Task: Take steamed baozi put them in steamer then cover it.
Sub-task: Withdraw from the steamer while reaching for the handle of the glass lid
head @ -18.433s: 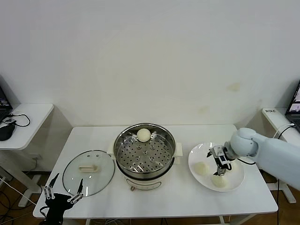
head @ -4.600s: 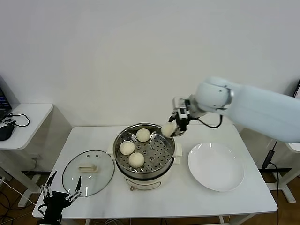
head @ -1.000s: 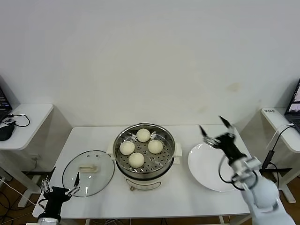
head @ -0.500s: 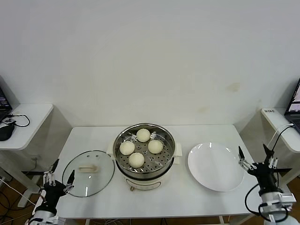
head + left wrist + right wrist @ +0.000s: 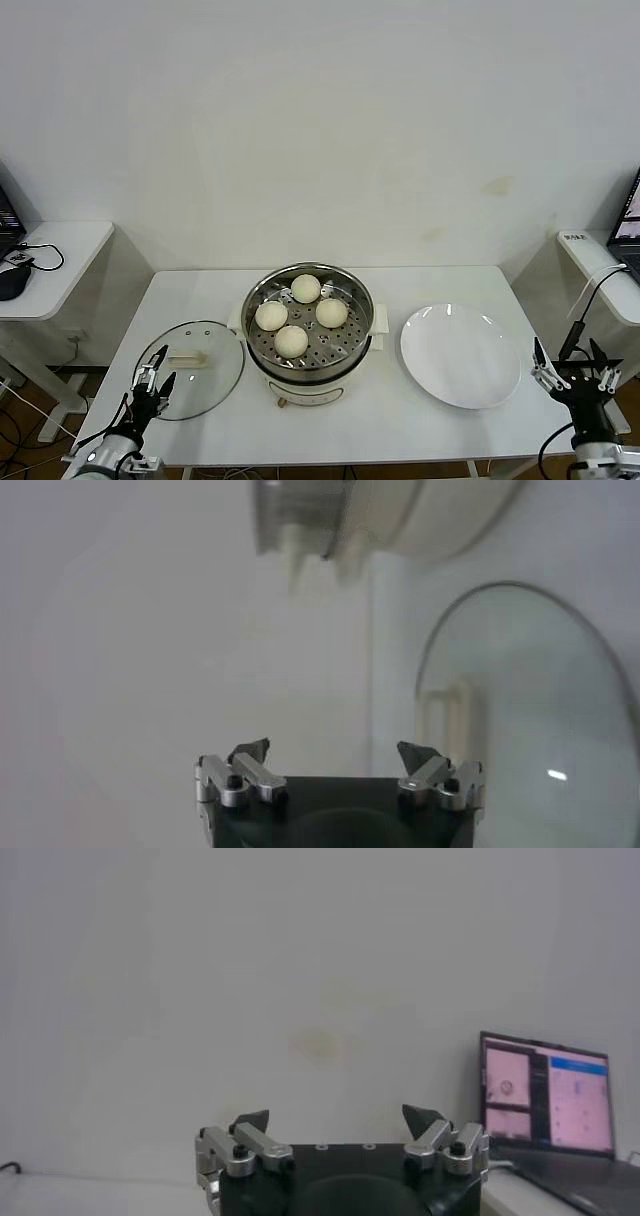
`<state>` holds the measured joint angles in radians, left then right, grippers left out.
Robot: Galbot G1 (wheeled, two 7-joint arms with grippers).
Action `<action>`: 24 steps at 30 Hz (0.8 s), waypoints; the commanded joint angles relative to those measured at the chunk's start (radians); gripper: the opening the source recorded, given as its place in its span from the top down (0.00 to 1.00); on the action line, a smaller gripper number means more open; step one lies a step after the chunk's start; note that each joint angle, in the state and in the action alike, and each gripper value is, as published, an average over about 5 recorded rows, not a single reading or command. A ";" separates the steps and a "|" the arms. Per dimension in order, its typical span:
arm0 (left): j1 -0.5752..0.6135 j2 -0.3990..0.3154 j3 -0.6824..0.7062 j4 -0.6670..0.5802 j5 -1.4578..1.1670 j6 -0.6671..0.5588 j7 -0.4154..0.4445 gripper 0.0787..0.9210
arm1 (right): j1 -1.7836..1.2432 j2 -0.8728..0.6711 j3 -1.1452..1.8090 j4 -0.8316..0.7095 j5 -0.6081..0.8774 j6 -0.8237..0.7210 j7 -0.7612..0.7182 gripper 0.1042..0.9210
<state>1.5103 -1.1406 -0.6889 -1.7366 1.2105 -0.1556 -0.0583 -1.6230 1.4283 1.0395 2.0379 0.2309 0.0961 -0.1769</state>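
All four steamed baozi (image 5: 302, 314) are seen inside the steamer (image 5: 309, 325) at mid-counter, so loading is judged done; only the covering is left. The cover (image 5: 190, 368) lies flat on the counter (image 5: 360, 415), just left of the steamer and apart from it, handle up.

The left pincer (image 5: 154, 381) is held at the cover's near-left rim, low by the counter's front edge, fingers spread, nothing gripped. In the left wrist view the left pincer (image 5: 335, 763) is seen wide open, with the glass cover (image 5: 530, 720) ahead and off to one side, the steamer base beyond it. The cover's handle (image 5: 187, 359) is a short bar, its long axis running left-right across the counter; it lies forward and slightly right of the left pincer. This arm is clearly the nearer one.

The right pincer (image 5: 575, 370) is parked past the counter's right end, beside the white plate (image 5: 460, 355), open and empty, well apart from the cover.

Open counter is seen between cover and steamer. A lift over the steamer rim is judged necessary; the near counter edge sits close to the cover, so sliding it forward risks a drop.
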 commanded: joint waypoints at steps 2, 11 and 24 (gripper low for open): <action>-0.141 0.018 0.068 0.126 0.114 0.010 0.018 0.12 | -0.026 0.027 0.026 0.008 -0.004 0.006 0.001 0.12; -0.231 0.024 0.108 0.192 0.095 0.011 0.021 0.12 | -0.045 0.032 0.031 0.010 -0.012 0.015 0.000 0.12; -0.324 0.023 0.142 0.291 0.068 0.017 0.027 0.12 | -0.052 0.035 0.038 0.003 -0.016 0.020 -0.002 0.12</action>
<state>1.2608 -1.1201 -0.5674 -1.5212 1.2798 -0.1400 -0.0341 -1.6706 1.4612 1.0737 2.0441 0.2160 0.1147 -0.1785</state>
